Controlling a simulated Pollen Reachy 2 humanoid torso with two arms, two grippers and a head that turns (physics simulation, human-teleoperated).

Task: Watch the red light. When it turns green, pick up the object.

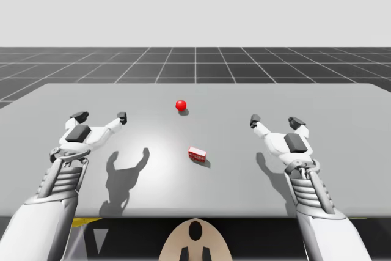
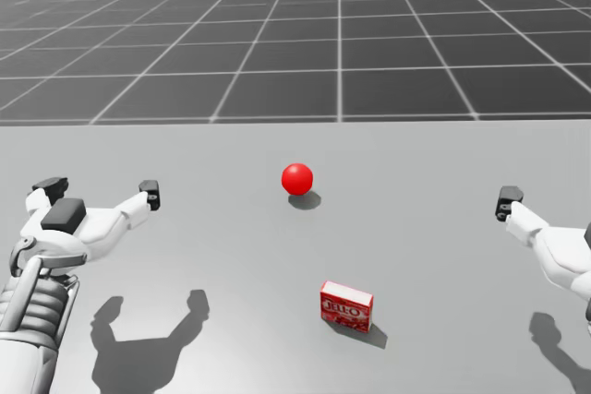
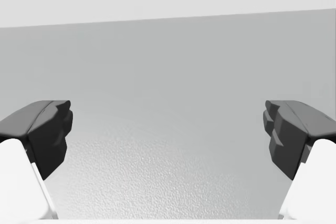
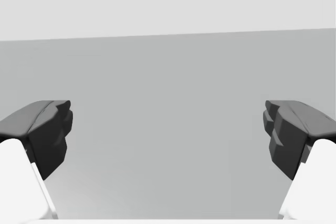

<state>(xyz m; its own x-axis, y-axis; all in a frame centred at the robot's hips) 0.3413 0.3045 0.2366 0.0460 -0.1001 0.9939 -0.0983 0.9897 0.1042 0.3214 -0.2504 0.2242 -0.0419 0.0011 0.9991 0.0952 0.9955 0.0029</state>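
Note:
A red ball-shaped light (image 1: 181, 105) (image 2: 297, 178) rests on the grey table (image 1: 317, 145) near its middle, and it glows red. A small red box (image 1: 197, 154) (image 2: 347, 305) lies nearer to me, slightly right of the light. My left gripper (image 1: 101, 115) (image 2: 100, 188) (image 3: 168, 135) hovers open over the table's left side, well away from the box. On the right side my right gripper (image 1: 275, 120) (image 4: 168, 135) is open too, with bare table between its fingers.
The table's front edge (image 1: 201, 216) runs just above my torso. Beyond the table's far edge lies a dark gridded floor (image 2: 369, 34). Both arms cast shadows on the tabletop (image 1: 125, 172).

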